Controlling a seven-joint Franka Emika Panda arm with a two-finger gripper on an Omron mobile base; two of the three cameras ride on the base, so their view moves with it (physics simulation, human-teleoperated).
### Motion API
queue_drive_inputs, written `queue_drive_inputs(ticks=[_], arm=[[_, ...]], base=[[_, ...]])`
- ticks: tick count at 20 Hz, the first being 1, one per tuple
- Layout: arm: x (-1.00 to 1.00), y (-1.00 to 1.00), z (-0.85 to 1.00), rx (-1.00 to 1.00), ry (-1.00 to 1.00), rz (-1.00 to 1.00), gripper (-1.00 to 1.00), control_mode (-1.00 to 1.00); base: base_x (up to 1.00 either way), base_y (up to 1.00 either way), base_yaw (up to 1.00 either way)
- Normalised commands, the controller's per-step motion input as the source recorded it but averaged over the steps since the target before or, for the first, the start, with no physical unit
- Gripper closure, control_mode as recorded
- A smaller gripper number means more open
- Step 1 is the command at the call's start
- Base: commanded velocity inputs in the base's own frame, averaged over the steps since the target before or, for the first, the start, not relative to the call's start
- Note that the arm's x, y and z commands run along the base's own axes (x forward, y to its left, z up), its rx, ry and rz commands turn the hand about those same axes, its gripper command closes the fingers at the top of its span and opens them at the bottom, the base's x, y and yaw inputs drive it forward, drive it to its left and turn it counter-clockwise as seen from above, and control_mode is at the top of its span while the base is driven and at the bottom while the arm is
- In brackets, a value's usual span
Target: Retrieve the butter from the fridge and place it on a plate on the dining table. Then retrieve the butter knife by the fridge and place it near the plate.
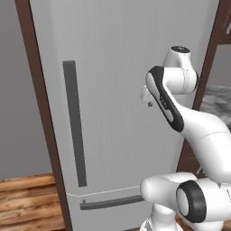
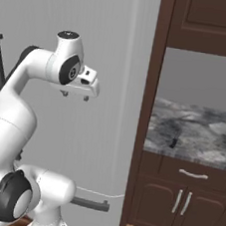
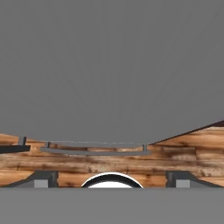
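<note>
Butter presumably sits inside the fridge (image 1: pixel 122 90), whose door is closed, so fetching it means pulling the vertical bar handle (image 1: pixel 74 124) first. The gripper (image 2: pixel 76 96) hangs near the door front, pointing down, fingers spread wide and empty, ready for that reach.

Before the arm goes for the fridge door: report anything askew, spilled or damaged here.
Nothing stands out. The fridge is shut, its vertical bar handle straight and the drawer handle level. The gripper hangs open and empty before the door. A small dark utensil lies on the stone counter beside it.
</note>
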Motion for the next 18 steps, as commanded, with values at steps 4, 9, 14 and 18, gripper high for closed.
queue_drive_inputs(ticks=[4, 9, 14, 18], arm=[[0.00, 0.00, 0.00, 0.00, 0.00, 0.00, -1.00, 1.00], [0.00, 0.00, 0.00, 0.00, 0.00, 0.00, -1.00, 1.00], [0.00, 0.00, 0.00, 0.00, 0.00, 0.00, -1.00, 1.00], [0.00, 0.00, 0.00, 0.00, 0.00, 0.00, -1.00, 1.00]], base=[[-0.54, 0.27, -0.01], [-0.39, 0.38, -0.01], [0.00, 0.73, 0.00], [-0.17, 0.53, -0.09]])
